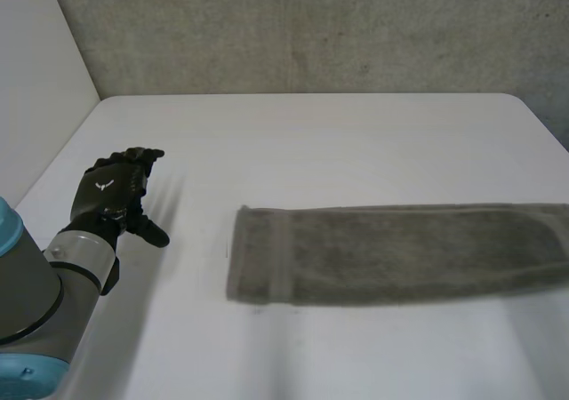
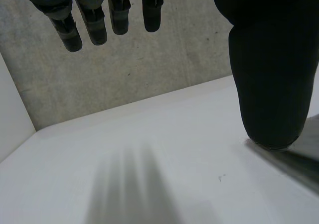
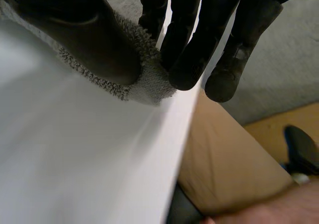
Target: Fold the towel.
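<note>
Our grey towel (image 1: 391,253) lies long, side to side, on the worktop (image 1: 311,142). Our right robot hand (image 3: 94,40) pinches its right end; our left robot hand (image 1: 111,196) hangs loose near the other end.

The black left hand (image 1: 111,196) is bearing a white emblem (image 1: 106,185); the grey arm (image 1: 40,307) behind it is wearing light-blue caps (image 1: 7,231).

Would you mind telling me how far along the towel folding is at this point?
Done: the towel lies on the table as a long narrow strip, apparently folded lengthwise already. In hand: the right hand pinches a corner of the towel by the table's edge, between thumb and fingers; the left hand hovers open beside the other end, touching nothing. Left: likely folding the strip across its length.
</note>
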{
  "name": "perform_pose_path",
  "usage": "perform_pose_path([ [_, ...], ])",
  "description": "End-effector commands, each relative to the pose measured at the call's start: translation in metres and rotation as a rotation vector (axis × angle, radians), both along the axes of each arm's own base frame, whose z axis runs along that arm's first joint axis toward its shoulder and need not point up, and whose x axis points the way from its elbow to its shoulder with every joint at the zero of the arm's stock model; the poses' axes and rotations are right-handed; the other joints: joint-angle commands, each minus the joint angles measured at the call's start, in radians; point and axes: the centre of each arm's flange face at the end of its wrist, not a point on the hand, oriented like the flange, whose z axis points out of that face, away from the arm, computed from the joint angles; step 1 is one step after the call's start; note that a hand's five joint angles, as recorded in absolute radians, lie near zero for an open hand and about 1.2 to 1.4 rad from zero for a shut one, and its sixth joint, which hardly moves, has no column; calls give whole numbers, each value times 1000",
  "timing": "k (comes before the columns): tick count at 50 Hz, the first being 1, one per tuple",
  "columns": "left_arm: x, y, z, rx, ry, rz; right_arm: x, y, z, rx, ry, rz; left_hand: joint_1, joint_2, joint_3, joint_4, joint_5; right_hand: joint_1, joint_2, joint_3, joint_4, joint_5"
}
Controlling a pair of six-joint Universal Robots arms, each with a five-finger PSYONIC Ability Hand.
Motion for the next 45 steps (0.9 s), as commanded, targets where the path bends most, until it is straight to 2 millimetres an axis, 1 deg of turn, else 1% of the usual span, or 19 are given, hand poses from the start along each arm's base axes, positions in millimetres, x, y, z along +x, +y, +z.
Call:
perform_pose_path([
  [1, 0, 0, 0, -1, 0, 0, 9, 0, 26, -68, 39, 35, -1, 9, 8, 8, -29, 66, 85, 60, 54, 64],
  [4, 0, 0, -1, 2, -1, 0, 34, 1, 37, -107, 23, 96, -1, 9, 8, 8, -29, 66, 85, 60, 54, 64],
  [6, 0, 0, -1, 3, -1, 1, 91, 6, 53, -174, -21, 236, -1, 9, 8, 8, -29, 66, 85, 60, 54, 64],
  [7, 0, 0, -1, 3, -1, 1, 91, 6, 53, -174, -22, 237, -1, 9, 8, 8, -29, 66, 85, 60, 54, 64],
  [9, 0, 0, -1, 3, -1, 1, 144, 17, 61, -221, -81, 371, -1, 9, 8, 8, -29, 66, 85, 60, 54, 64],
  [10, 0, 0, -1, 3, -1, 1, 144, 17, 61, -221, -81, 371, -1, 9, 8, 8, -29, 66, 85, 60, 54, 64],
  [12, 0, 0, -1, 4, -2, 1, 202, 37, 70, -286, -124, 517, -1, 9, 8, 8, -29, 66, 85, 60, 54, 64],
  [13, 0, 0, -1, 4, -2, 1, 202, 37, 70, -286, -124, 518, -1, 9, 8, 8, -29, 66, 85, 60, 54, 64],
  [14, 0, 0, -2, 6, -2, 1, 234, 52, 73, -318, -137, 595, -1, 9, 8, 8, -29, 66, 85, 60, 54, 64],
  [18, 0, -1, -3, 9, -3, 3, 321, 107, 58, -329, -165, 815, -1, 9, 8, 8, -29, 66, 85, 60, 54, 64],
  [23, 0, -1, -4, 13, -4, 3, 373, 153, 25, -247, -183, 978, -1, 9, 8, 8, -29, 66, 85, 60, 54, 64],
  [29, 0, 0, -5, 15, -5, 3, 402, 202, -20, -139, -165, 1116, -1, 9, 8, 8, -29, 66, 85, 60, 54, 64],
  [33, 0, 0, -5, 15, -5, 1, 403, 207, -25, -129, -162, 1126, -1, 9, 8, 8, -29, 66, 85, 60, 54, 64],
  [34, 0, 0, -5, 15, -5, 1, 403, 207, -23, -130, -160, 1121, -1, 9, 8, 8, -29, -247, -228, -252, -259, -249],
  [35, 0, 0, -5, 15, -5, 1, 403, 207, -23, -130, -160, 1121, -1, 9, 8, 8, -29, -250, -231, -256, -262, -252],
  [36, 0, 0, -5, 15, -5, 1, 401, 206, -19, -132, -164, 1110, -1, 9, 8, 8, -29, -901, -882, -907, -913, -904],
  [37, 0, 0, -5, 15, -5, 1, 398, 206, -13, -138, -163, 1097, -1, 9, 8, 8, -29, -1155, -1137, -1161, -1168, -1158],
  [40, 0, 0, -5, 16, -7, 1, 395, 204, 0, -163, -169, 1079, -1, 9, 8, 8, -29, -1155, -1137, -1161, -1168, -1158],
  [45, 0, 0, -5, 14, -6, -1, 348, 153, 32, -194, -260, 850, -1, 9, 8, 8, -29, -1155, -1137, -1161, -1168, -1158],
])
